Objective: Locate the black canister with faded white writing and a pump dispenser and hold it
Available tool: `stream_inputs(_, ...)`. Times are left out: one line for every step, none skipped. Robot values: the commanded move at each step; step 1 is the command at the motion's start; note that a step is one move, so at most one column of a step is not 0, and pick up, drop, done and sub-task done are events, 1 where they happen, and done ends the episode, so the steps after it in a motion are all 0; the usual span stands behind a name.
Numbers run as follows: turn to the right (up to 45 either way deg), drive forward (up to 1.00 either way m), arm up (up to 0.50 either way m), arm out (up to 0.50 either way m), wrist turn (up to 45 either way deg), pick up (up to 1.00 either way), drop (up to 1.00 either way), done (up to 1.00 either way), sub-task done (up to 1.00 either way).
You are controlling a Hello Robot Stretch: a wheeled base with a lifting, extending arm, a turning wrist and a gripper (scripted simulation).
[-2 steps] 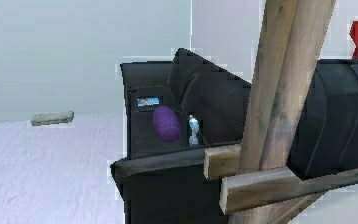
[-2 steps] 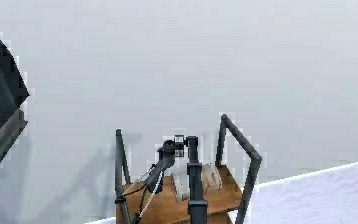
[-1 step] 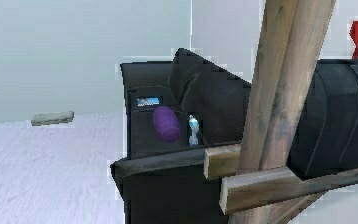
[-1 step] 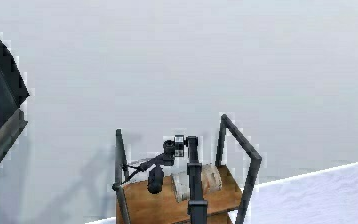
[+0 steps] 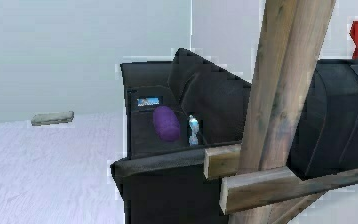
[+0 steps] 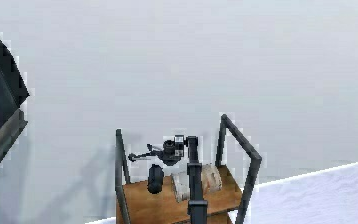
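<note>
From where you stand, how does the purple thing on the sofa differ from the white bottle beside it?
The purple thing is rounded and larger; the white bottle is slim, upright and smaller. The purple thing is dark, the white bottle pale. Both sit on the black sofa, side by side.

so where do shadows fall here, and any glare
arm side view: soft grey shadow on the wall left of the wooden shelf, light otherwise even, no glare; forward view: flat light as well, the black sofa reads dark with little shading, the wooden beam evenly lit, no glare
</note>
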Motion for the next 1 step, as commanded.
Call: stream_inputs(0.0, 0.0, 0.0, 0.0, 21.0, 0.0, 0.0, 0.0, 0.0)
